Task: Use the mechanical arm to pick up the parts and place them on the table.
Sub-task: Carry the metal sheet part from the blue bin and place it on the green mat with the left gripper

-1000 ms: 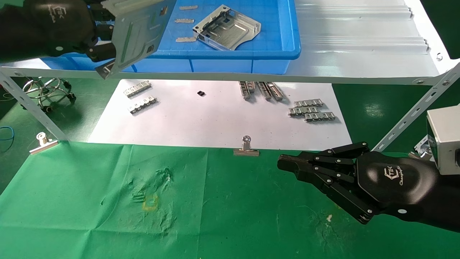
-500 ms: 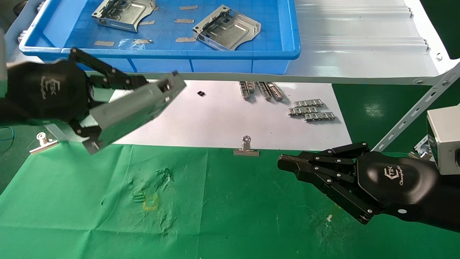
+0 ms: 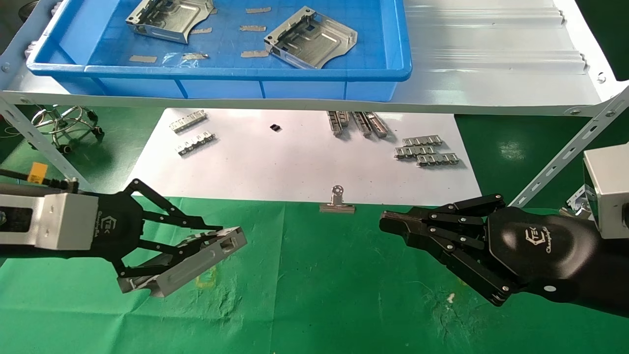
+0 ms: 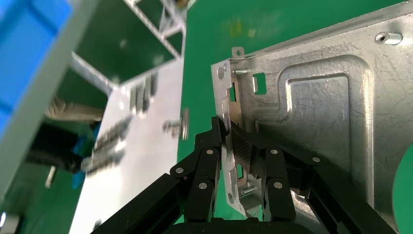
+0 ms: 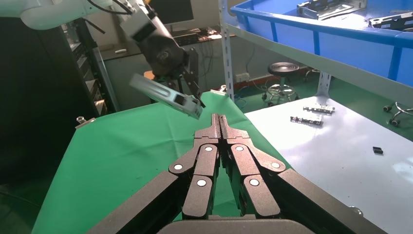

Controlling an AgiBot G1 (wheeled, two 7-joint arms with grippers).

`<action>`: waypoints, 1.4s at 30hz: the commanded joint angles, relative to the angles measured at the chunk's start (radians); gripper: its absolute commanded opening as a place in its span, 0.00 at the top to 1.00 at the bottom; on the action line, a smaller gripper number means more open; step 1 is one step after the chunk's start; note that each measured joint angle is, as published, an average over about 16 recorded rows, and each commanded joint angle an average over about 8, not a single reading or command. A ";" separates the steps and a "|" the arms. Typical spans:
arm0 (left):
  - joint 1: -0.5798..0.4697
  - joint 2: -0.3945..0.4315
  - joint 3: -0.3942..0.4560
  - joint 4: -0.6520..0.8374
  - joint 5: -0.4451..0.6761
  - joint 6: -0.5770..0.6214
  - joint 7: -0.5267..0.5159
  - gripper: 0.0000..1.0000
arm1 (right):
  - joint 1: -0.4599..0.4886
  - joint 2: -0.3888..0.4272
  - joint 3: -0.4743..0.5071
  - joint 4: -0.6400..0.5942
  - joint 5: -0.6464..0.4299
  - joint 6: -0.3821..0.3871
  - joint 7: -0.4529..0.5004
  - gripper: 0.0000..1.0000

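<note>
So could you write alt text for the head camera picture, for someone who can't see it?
The black two-fingered left gripper holds a flat silvery sheet-metal part low over the wrinkled green cloth table. The matching right gripper hovers shut at the right, and two more silvery parts lie in a blue plastic tray behind.

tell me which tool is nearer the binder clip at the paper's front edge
Right. The right tool sits shut just to the right of the clip, above the green cloth. The left tool, holding a part, is farther off to the clip's left.
</note>
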 commanded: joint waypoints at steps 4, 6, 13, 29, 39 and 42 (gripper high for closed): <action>0.022 0.000 0.025 0.008 0.049 -0.059 0.028 1.00 | 0.000 0.000 0.000 0.000 0.000 0.000 0.000 1.00; 0.036 -0.002 0.030 -0.011 0.067 -0.094 0.028 1.00 | 0.000 0.000 0.000 0.000 0.000 0.000 0.000 1.00; 0.091 -0.023 0.049 -0.122 0.132 -0.237 -0.012 1.00 | 0.000 0.000 0.000 0.000 0.000 0.000 0.000 1.00; 0.179 -0.062 0.092 -0.332 0.276 -0.479 -0.123 1.00 | 0.000 0.000 0.000 0.000 0.000 0.000 0.000 1.00; 0.200 -0.064 0.126 -0.388 0.374 -0.570 -0.216 1.00 | 0.000 0.000 0.000 0.000 0.000 0.000 0.000 1.00; 0.207 -0.062 0.134 -0.405 0.397 -0.592 -0.238 1.00 | 0.000 0.000 0.000 0.000 0.000 0.000 0.000 1.00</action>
